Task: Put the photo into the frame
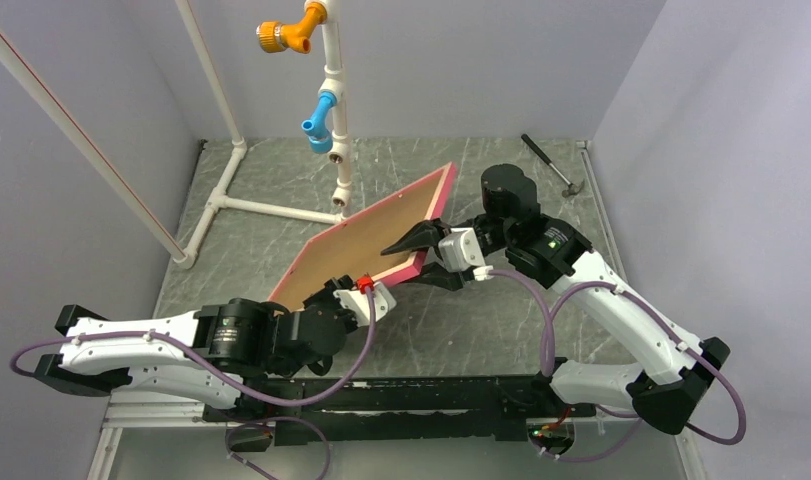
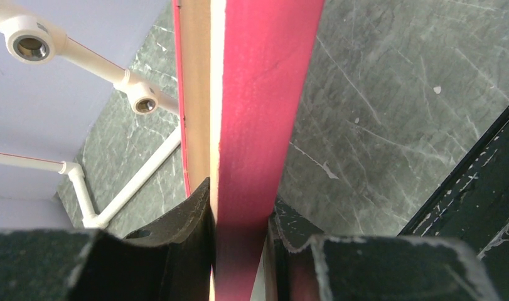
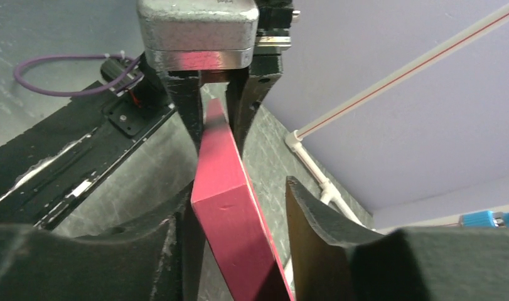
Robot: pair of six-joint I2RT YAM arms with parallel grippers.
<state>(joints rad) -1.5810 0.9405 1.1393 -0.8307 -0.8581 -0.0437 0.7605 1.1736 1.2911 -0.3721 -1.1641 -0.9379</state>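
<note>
The frame [image 1: 366, 245] hangs tilted above the table, its brown back up and its pink-red rim showing along the right side. My left gripper [image 1: 349, 292] is shut on the frame's near edge; in the left wrist view both fingers of the left gripper [image 2: 239, 204] press the pink-red edge [image 2: 258, 94]. My right gripper [image 1: 411, 262] straddles the frame's right corner. In the right wrist view that corner [image 3: 230, 219] sits between the jaws of the right gripper [image 3: 239, 200], against the left finger [image 3: 176, 244], with a gap before the right finger [image 3: 314, 232]. The photo does not show.
A white pipe stand [image 1: 331, 100] with orange and blue fittings rises behind the frame, its base tubes [image 1: 271, 207] lying on the marbled table. A hammer [image 1: 551, 165] lies at the back right. The black base rail [image 1: 401, 395] runs along the near edge. Walls enclose three sides.
</note>
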